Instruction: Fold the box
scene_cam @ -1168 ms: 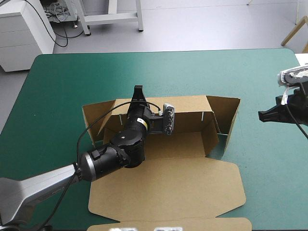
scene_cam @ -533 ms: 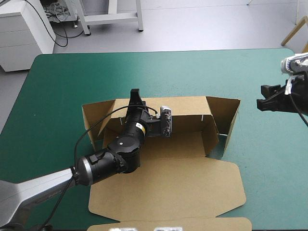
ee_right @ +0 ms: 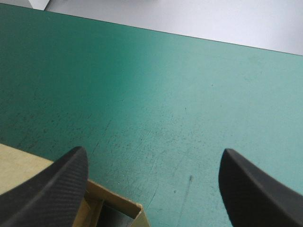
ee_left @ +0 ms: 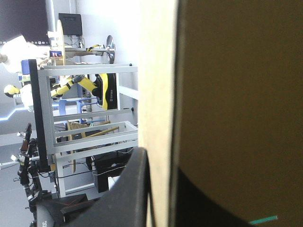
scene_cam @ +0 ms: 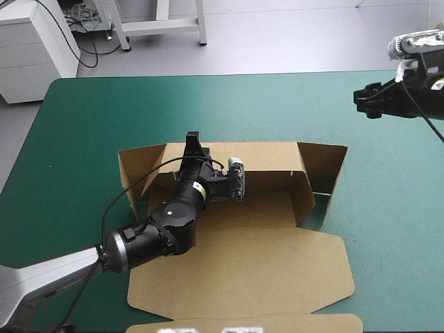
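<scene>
- In the middle of the table (scene_cam: 97,118) stands the brown box (scene_cam: 243,270): the back wall and both side flaps are raised, and the wide lid lies flat toward the near edge.
- The left gripper (scene_cam: 193,141) sits on the top edge of the back wall, near its left end. Its black fingers (ee_left: 128,189) are almost together, one on each side of the board, pinching it.
- The right gripper (scene_cam: 362,97) hangs above the far right part of the teal-green cover, well apart from the box, jaws spread wide and holding nothing.
</scene>
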`<state>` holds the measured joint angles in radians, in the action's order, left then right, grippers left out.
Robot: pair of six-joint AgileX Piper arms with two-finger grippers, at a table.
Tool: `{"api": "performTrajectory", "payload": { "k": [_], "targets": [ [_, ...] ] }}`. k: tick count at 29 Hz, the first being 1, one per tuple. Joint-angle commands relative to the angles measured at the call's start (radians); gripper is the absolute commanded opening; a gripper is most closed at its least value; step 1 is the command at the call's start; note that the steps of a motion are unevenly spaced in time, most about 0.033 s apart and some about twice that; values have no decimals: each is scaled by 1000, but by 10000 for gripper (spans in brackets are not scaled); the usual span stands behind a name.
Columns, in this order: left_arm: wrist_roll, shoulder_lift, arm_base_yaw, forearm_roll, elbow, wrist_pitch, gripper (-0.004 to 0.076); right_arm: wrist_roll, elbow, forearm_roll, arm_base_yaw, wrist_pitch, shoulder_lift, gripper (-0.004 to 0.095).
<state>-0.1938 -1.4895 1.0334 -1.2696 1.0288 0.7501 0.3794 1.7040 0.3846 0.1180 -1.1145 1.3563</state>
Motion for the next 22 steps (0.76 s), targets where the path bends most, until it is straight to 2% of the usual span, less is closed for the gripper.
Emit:
{"api": "performTrajectory", "payload": {
  "k": [1,5,13,19,22],
  "targets": [
    [-21,5,14,137,-12,-104,-10,5,62,29,3,58,79,708],
    [-22,5,14,137,-12,-95,-10,3,97,75,3,45,208,707],
    [-22,5,14,137,-12,-100,-10,26,121,262,3,17,390,707],
    [-22,5,14,137,-12,-100,-10,26,121,281,3,-90,471,705],
    [-22,5,14,137,-12,-100,-10,8,119,274,3,-90,482,705]
  ]
}}
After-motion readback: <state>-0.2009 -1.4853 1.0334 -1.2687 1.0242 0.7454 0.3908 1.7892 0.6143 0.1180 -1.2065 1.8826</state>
